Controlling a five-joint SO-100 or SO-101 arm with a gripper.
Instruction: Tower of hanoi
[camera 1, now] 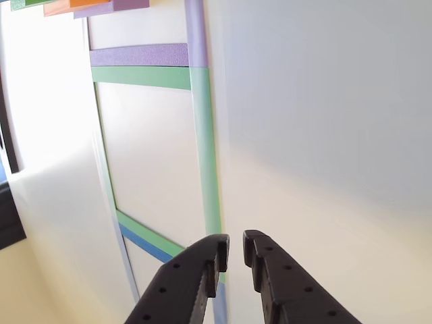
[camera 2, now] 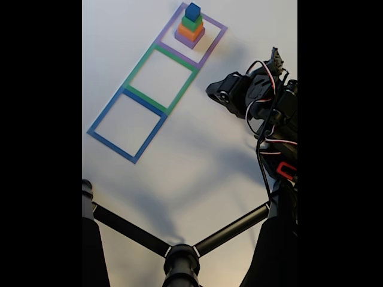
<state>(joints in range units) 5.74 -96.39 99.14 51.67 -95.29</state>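
so far the stack of blocks (camera 2: 191,28) stands whole and untouched: purple slab (camera 2: 189,39) at the bottom, then orange (camera 2: 191,31), green (camera 2: 192,22) and the little blue cube (camera 2: 192,11) on top, all inside the purple tape square (camera 2: 216,23). in the fixed view it sits well ahead of the gripper (camera 2: 219,91), up and to its left, with bare table (camera 2: 179,155) between them. the gripper's two black fingers (camera 1: 202,270) are nearly together in the other view, only a narrow slit between the tips, and they hold nothing. they hang above the table just beside the right edge of the green tape square (camera 2: 160,75), with the blue tape square (camera 2: 127,124) off to the side and behind. my guess is the arm is parked short of the tower because no move has begun; the blue cube, being on top, would have to go first, and the fingers would need to spread before reaching it. the empty green and blue squares look like the spare places for the blocks.
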